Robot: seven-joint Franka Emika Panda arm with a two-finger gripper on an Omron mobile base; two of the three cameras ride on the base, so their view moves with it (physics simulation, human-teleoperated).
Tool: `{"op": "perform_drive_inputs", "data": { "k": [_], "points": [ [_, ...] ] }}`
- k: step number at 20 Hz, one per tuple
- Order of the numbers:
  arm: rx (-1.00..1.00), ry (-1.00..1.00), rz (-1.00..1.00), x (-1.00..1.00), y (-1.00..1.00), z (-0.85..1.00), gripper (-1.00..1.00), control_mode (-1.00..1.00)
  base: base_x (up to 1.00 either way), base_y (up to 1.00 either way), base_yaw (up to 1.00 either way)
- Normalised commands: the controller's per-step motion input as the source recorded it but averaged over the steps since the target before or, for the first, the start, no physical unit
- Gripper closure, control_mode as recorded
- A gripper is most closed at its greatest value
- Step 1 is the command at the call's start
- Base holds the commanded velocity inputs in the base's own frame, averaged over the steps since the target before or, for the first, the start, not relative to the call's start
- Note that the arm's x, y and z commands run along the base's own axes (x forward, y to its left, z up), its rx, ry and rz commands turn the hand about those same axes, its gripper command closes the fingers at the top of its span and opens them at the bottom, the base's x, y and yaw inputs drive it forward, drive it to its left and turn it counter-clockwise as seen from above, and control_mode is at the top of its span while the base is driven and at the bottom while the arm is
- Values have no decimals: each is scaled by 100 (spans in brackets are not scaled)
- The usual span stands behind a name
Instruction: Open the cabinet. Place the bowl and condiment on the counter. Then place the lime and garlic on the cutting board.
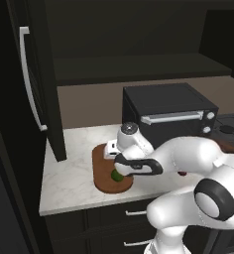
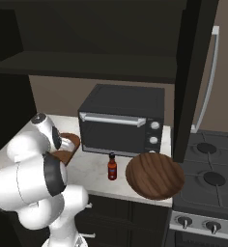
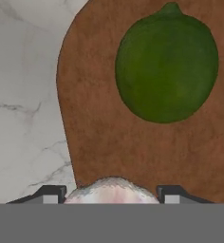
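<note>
Two tips: you see the gripper (image 3: 112, 192) closed around the garlic (image 3: 112, 189).
Lime (image 3: 166, 68): lying free on the cutting board (image 3: 109, 137).
Board: lies on counter (image 3: 23, 95).

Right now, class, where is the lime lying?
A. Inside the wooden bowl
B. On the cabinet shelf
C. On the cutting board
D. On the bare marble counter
C: the hand view shows the lime resting on the reddish-brown cutting board, with the marble counter off to the side, and the left base view shows it on the board too, while the bowl sits apart near the stove.
</note>
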Motion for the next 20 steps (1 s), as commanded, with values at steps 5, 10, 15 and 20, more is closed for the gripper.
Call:
{"op": "perform_drive_inputs", "data": {
  "k": [5, 10, 15, 20],
  "points": [
    [-4, 0, 0, 25, 16, -15, 100, -100, 0, 0, 0],
    [-4, 1, 0, 25, 14, -13, 100, -100, 0, 0, 0],
    [-1, 4, 0, 23, 4, -17, 100, -100, 0, 0, 0],
    [0, 4, 1, 12, 0, -17, 100, -100, 0, 0, 0]
  ]
}}
